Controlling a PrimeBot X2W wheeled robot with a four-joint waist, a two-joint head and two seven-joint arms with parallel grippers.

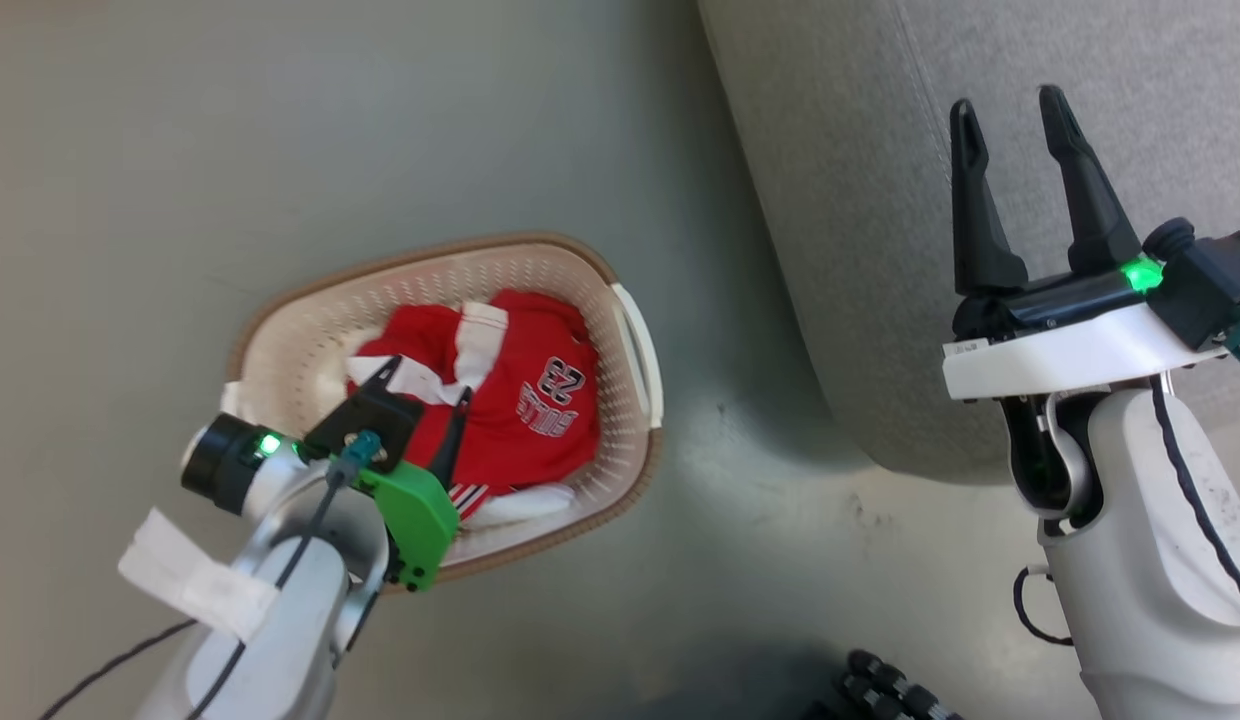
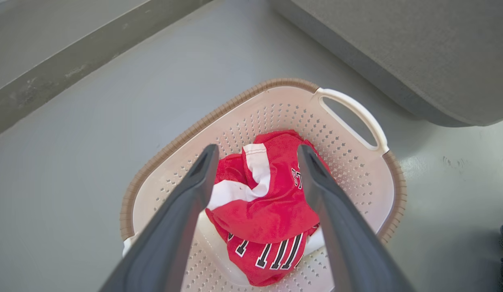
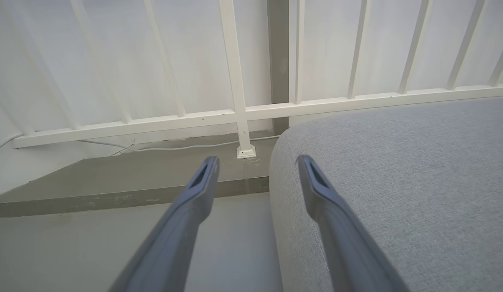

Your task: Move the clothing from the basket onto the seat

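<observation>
So the left arm comes up from the lower left of the head view, wrist bent over, and its left claw (image 1: 428, 385) (image 2: 257, 152) points down into the basket (image 1: 430, 250) (image 2: 219, 115). The fingers are spread wide, one on each side of the crumpled red jerseys (image 1: 540, 400) (image 2: 267, 211), and they've got hold of nothing; can't tell if the tips are actually touching the fabric. The jerseys are all heaped in the bottom of the basket, number 23 showing, and the basket sits on the grey floor (image 1: 280, 150) just beside the big grey seat (image 1: 860, 200) (image 3: 397, 182), with one white handle (image 1: 640, 340) (image 2: 357, 113) facing it. The right arm stands up from the lower right, pale forearm upright, and the right claw (image 1: 1007, 100) (image 3: 257, 159) hangs over the seat's near edge, fingers wide apart and empty. In its wrist view one finger lines up over the floor, the other over the seat's rounded corner, with a white railing (image 3: 235, 81) behind.
</observation>
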